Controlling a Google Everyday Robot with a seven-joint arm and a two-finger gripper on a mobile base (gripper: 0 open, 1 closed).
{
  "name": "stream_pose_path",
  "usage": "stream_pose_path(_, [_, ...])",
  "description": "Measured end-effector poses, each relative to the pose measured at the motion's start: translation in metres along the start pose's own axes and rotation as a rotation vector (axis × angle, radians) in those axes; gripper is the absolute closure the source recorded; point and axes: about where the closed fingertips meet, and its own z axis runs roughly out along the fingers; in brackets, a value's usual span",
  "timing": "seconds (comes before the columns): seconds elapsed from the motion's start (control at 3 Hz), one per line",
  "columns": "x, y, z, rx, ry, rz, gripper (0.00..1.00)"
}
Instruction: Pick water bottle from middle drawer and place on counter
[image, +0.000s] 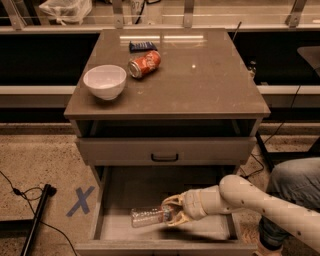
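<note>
The water bottle (146, 217), clear and ribbed, is on its side just above the pale floor of the open middle drawer (210, 231), neck pointing right. My gripper (172, 210) is down inside the drawer at the bottle's neck end. Its fingers are closed, one above and one below the neck. The bottle is held just off the drawer floor. The counter (200, 75) is the glossy grey-brown cabinet top above.
On the counter stand a white bowl (104, 81), an orange soda can (144, 64) on its side and a dark blue packet (142, 46). The drawer front with a black handle (164, 158) overhangs the back of the open drawer. A person's knee (295, 185) is at right.
</note>
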Motion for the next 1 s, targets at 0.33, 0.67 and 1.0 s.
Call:
stream_pose_path(0.33, [-0.032,0.004,-0.041,0.008,0.024,-0.025,1.0])
stream_pose_path(0.67, [-0.065,-0.007,-0.086,-0.014,0.018,-0.076,1.0])
stream_pose_path(1.0, [-0.107,-0.012,-0.127,-0.044,0.045,-0.128,1.0])
